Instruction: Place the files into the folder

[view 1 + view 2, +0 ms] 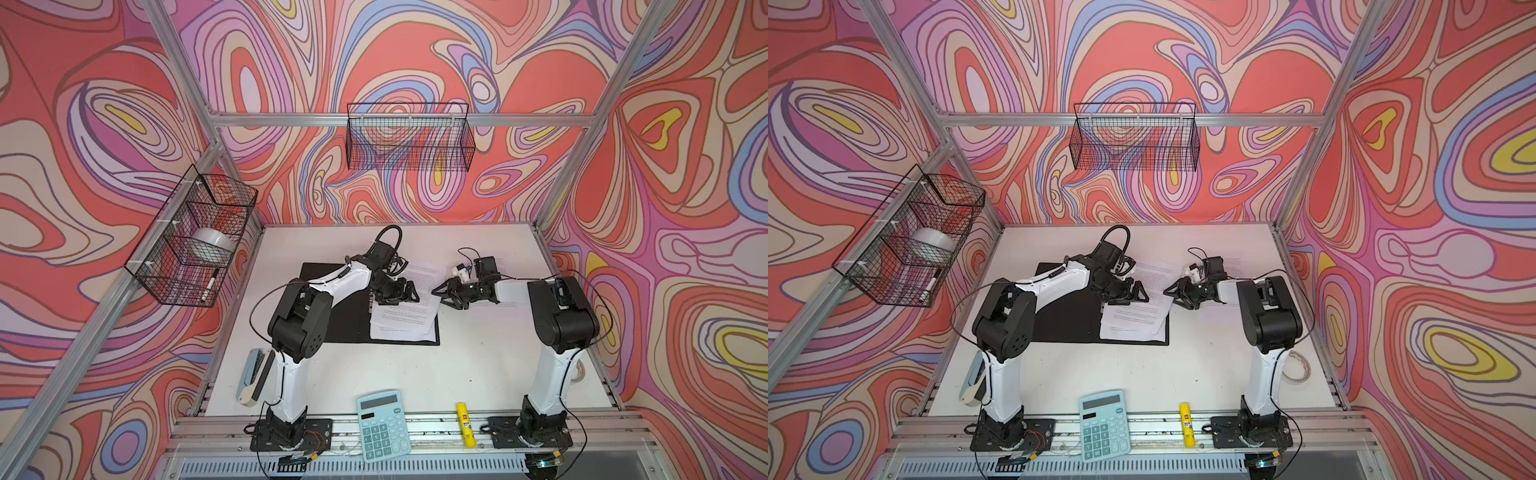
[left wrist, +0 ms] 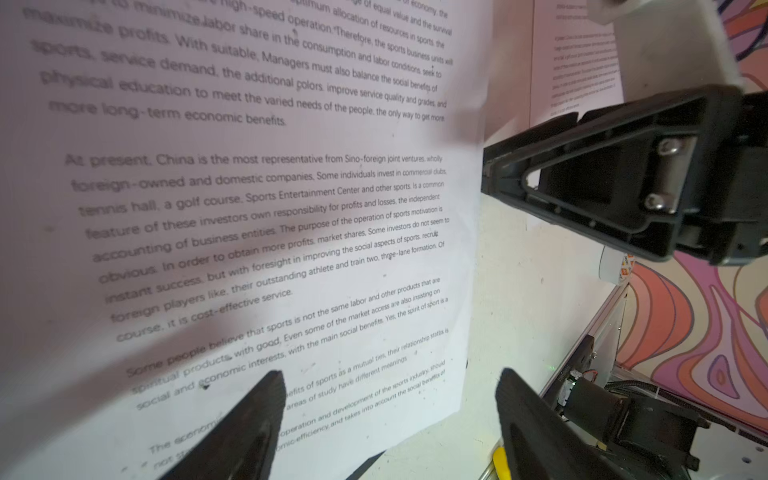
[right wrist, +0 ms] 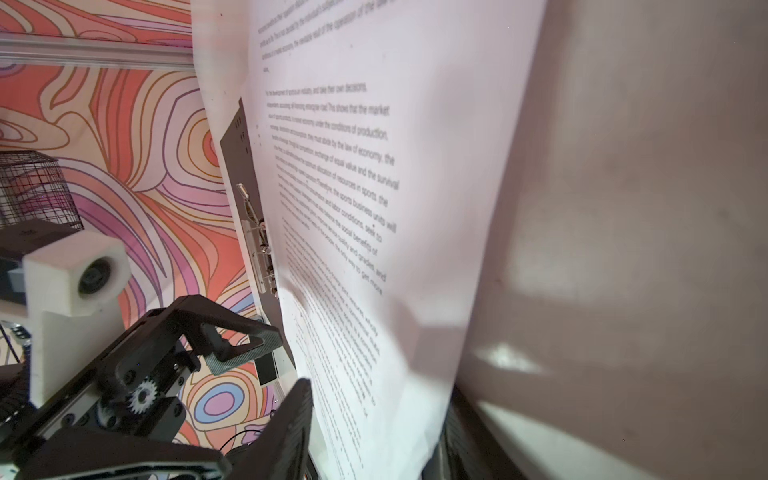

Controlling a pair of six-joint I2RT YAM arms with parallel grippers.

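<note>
The folder (image 1: 349, 324) lies open on the table, black inside up, with its metal clip bar (image 3: 259, 249) along the middle. The files (image 1: 401, 322), white sheets of dense black print, rest askew on its right half and stick out past its edge. My left gripper (image 1: 395, 300) hovers low over them, open. In the left wrist view one of its fingertips (image 2: 274, 386) is over the files (image 2: 249, 187) and the other is over bare table. My right gripper (image 1: 441, 297) is at the sheets' right edge. Its fingers stand apart with that raised edge (image 3: 374, 332) between them.
A separate printed sheet (image 1: 424, 272) lies under my right arm. A pale blue calculator (image 1: 383, 424) and a yellow glue stick (image 1: 465, 424) sit on the front rail, a stapler (image 1: 251, 376) at front left. Wire baskets (image 1: 195, 237) (image 1: 409, 141) hang on the walls.
</note>
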